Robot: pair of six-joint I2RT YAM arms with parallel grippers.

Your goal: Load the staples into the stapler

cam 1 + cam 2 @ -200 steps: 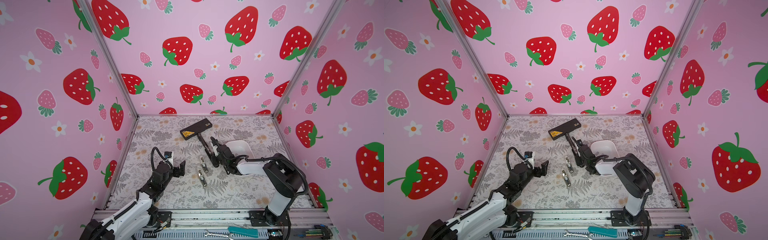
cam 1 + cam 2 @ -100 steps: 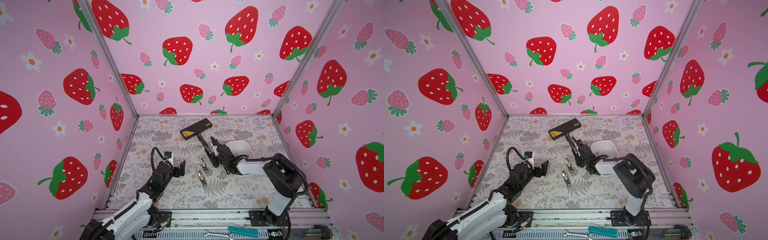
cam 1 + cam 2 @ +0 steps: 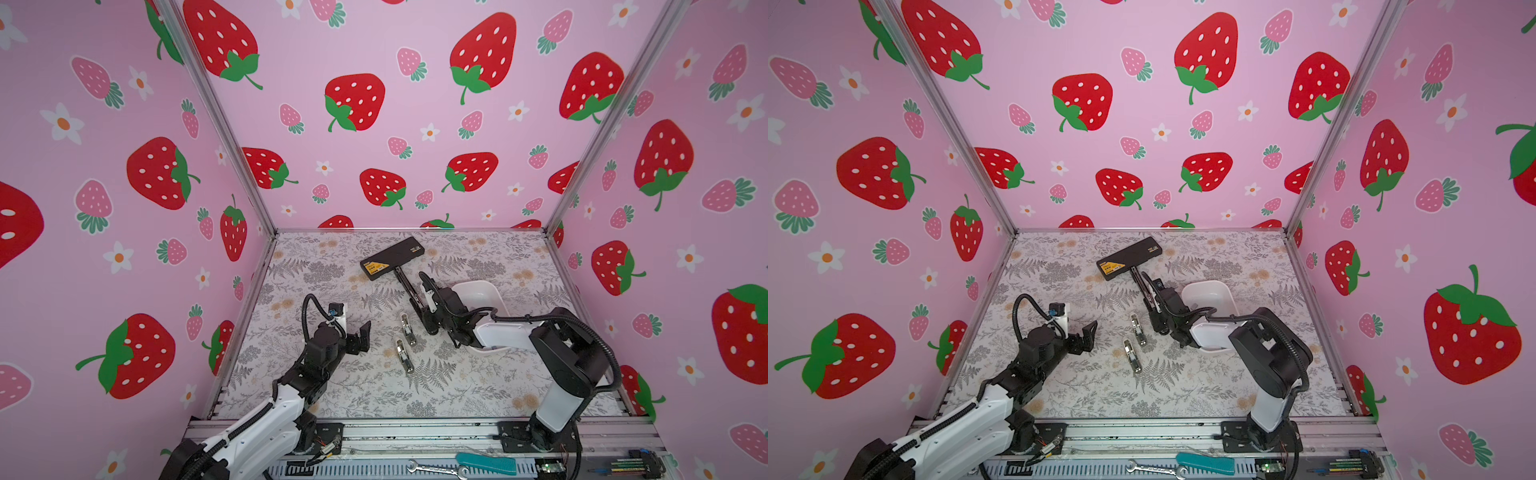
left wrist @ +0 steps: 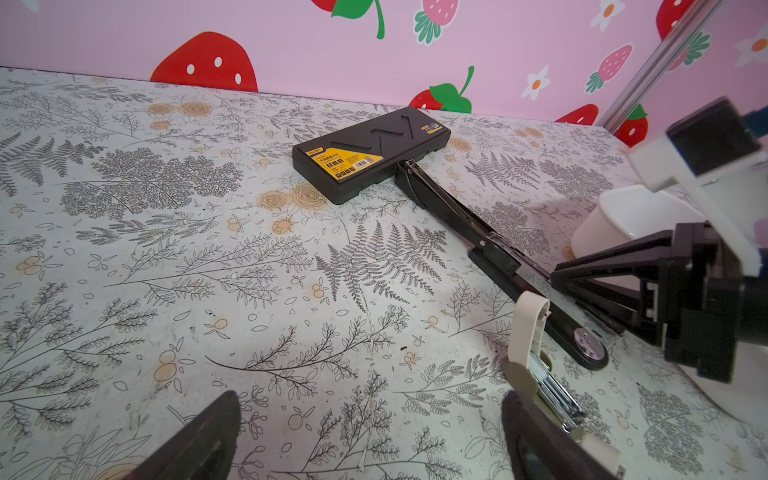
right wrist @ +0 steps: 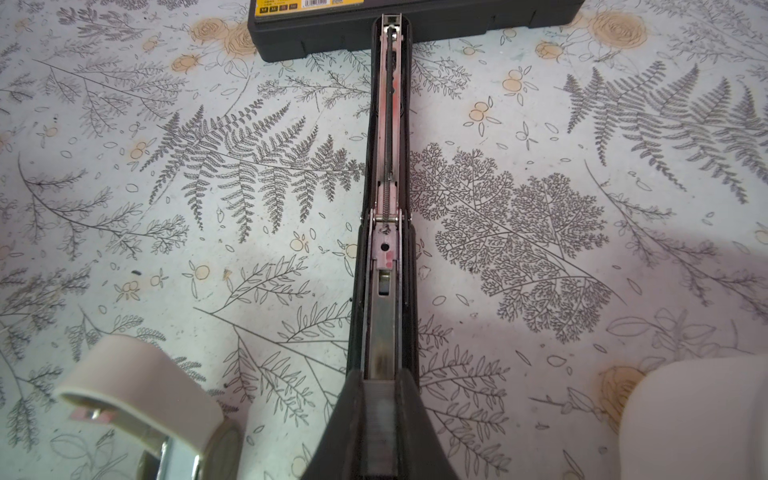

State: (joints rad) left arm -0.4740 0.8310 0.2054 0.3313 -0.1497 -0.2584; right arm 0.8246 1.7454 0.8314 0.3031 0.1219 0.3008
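Step, prob.: seating staples (image 5: pixel 379 419) in black stapler (image 5: pixel 388 174) on table (image 5: pixel 166 249). R end effector (image 5: pixel 379 380) clenched on them at its open near end; L end effector (image 4: pixel 370 401) released, idle. Next: lower, let go, shut stapler.
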